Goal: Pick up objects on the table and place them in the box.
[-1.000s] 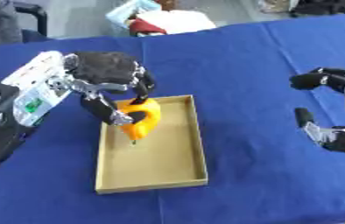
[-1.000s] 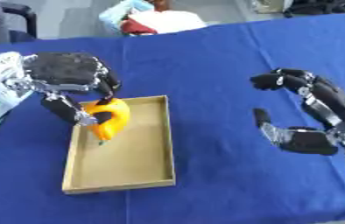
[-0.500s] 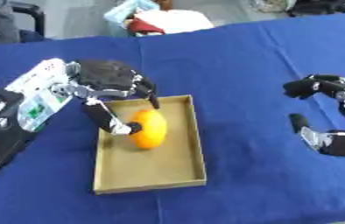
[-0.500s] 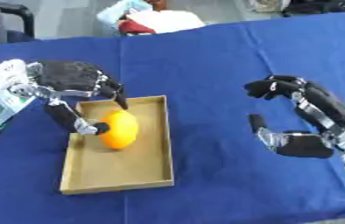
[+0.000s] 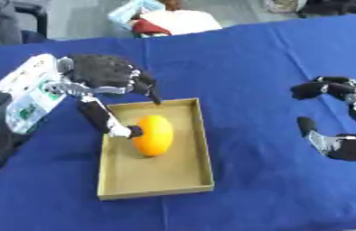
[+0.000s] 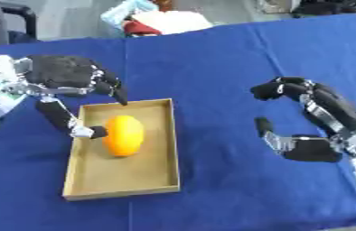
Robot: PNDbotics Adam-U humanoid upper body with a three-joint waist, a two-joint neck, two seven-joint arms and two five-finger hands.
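An orange, oval fruit (image 5: pixel 153 135) lies inside the shallow cardboard box (image 5: pixel 183 180) on the blue table. My left hand (image 5: pixel 102 74) hovers over the box's far left corner, open, its fingers spread and pointing down; its thumb reaches down and touches the fruit's left side. My right hand (image 6: pixel 311 117) hangs over the cloth to the right of the box, open, fingers bent in a wide C with nothing between them.
The blue cloth (image 5: pixel 268 67) covers the whole table. Beyond its far edge lie a white and red bundle (image 5: pixel 177 21) and a light blue item (image 5: pixel 130 10). A dark chair (image 5: pixel 23 13) stands at the far left.
The fruit was in my left hand above the box; the fingers opened and it now lies on the box floor. The left hand has moved slightly down and to the left.
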